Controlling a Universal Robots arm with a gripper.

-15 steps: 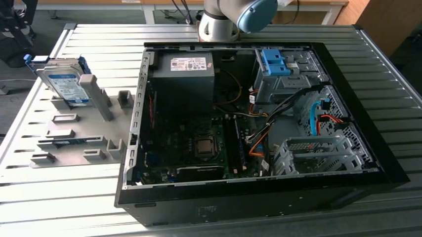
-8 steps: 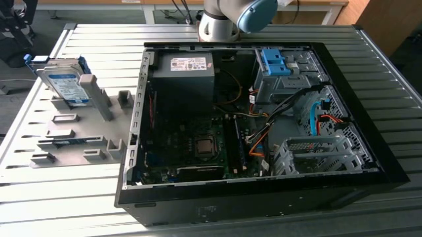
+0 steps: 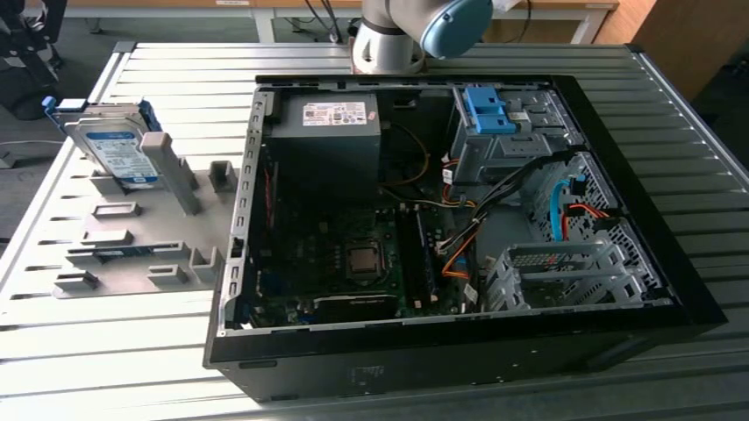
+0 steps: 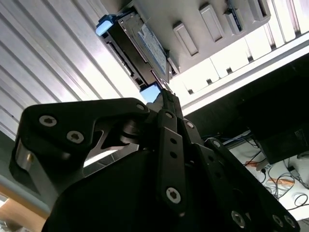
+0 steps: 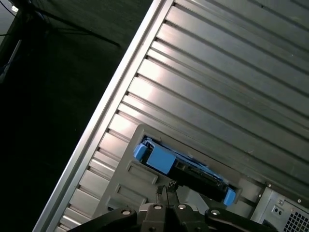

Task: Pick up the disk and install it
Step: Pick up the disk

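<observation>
A ribbed metal table is seen across the exterior view. An open black computer case is laid on it at centre and right. A grey-and-blue robot arm is cut off at the top centre. A grey slotted holder is placed at the left, beside the case. The disk is stood on edge in that holder, at the upper left. In both wrist views the gripper is shown with its fingers pressed together, empty and clear of the disk.
</observation>
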